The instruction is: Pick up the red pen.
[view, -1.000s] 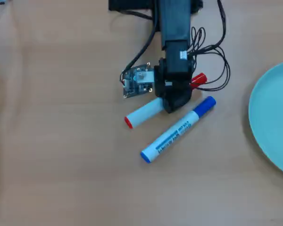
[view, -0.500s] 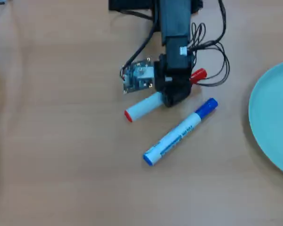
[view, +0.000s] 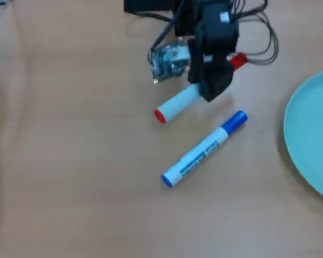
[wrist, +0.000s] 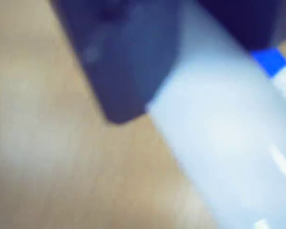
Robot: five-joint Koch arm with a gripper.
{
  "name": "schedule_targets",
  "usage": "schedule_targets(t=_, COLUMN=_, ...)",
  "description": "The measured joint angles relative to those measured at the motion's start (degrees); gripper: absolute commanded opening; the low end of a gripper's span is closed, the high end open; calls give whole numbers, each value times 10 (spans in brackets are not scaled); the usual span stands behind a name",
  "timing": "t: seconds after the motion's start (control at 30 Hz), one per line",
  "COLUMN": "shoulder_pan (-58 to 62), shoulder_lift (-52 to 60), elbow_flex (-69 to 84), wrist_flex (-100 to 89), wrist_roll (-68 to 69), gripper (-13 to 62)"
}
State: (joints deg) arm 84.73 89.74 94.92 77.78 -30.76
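From the overhead view, my fingers point(view: 211, 88) sit over the middle of the red pen point(view: 177, 103), which I hold just above the wooden bench point(view: 70, 172). Its white barrel runs out from under me toward the lower left and ends in a red plug, and its red cap pokes out on my upper right side. I straddle the barrel and am clamped on the pen, though my black housing covers the tips. Just below me and to the right lies the blue pen point(view: 204, 149), parallel to the red one and apart from it, blue cap toward the upper right. It carries blue print along the barrel, too small to read. Far off to my right, cut by the frame edge, is a pale turquoise plate point(view: 312, 145); the part of it in view holds nothing. My cables loop above and to the right of me.

In the wrist view everything is blurred. The red pen's white barrel point(wrist: 219, 143) fills the right half, running diagonally, with one dark finger point(wrist: 124, 62) pressed against its left side. A sliver of the blue pen point(wrist: 270, 61) shows at the upper right, past the barrel.
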Motion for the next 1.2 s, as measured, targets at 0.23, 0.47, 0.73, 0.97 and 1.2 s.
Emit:
schedule_targets(t=0.23, shoulder_pan=-9, shoulder_lift=39, elbow_flex=-16, wrist_flex=7, wrist_roll=13, gripper=-66)
schedule_targets(t=0.47, shoulder_pan=-19, shoulder_lift=39, elbow_flex=-149, wrist_flex=9, wrist_roll=130, gripper=-66)
schedule_targets(t=0.73, shoulder_pan=-53, shoulder_lift=39, elbow_flex=-192, wrist_flex=15, wrist_roll=163, gripper=-66)
schedule_targets(t=0.97, shoulder_pan=-57, shoulder_lift=39, elbow_flex=-192, wrist_flex=25, wrist_roll=163, gripper=-66)
schedule_targets(t=1.2, shoulder_pan=-55, shoulder_lift=39, elbow_flex=-192, wrist_flex=32, wrist_roll=163, gripper=-66)
